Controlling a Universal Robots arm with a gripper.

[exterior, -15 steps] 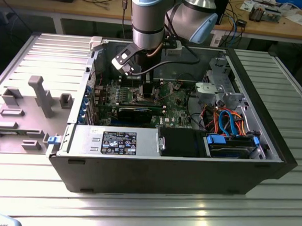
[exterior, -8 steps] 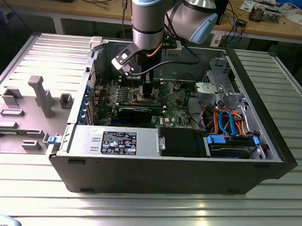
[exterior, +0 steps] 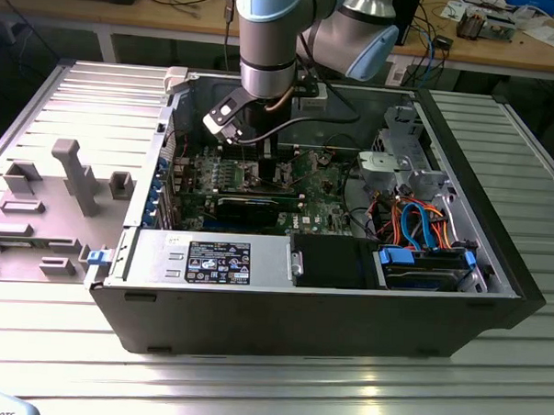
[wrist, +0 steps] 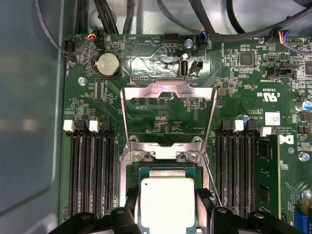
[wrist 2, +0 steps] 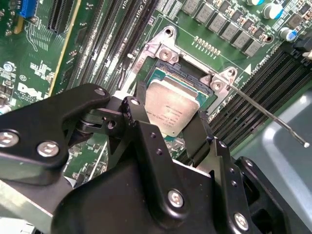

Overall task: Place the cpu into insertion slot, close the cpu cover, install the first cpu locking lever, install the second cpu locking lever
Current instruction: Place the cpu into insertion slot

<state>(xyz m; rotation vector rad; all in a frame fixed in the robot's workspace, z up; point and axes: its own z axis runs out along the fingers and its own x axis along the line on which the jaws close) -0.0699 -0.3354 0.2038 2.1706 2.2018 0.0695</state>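
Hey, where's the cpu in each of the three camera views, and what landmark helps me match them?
Exterior view: hidden under the hand, which is low over the green board.
First wrist view: the cpu lies next to the open cpu cover.
Second wrist view: the cpu lies just beyond the black hand.
Shared landmark: the silver screws by the cpu's edge.

Bright overhead light w/ glare on cpu cover (wrist: pixel 168 90) & ribbed table (exterior: pixel 361 395), shadow inside pc case (exterior: pixel 299 323).

cpu cover (wrist: pixel 168 89) stands open past cpu (wrist: pixel 168 200) | memory slots (wrist: pixel 92 175) flank both sides | cables (wrist: pixel 103 14) beyond
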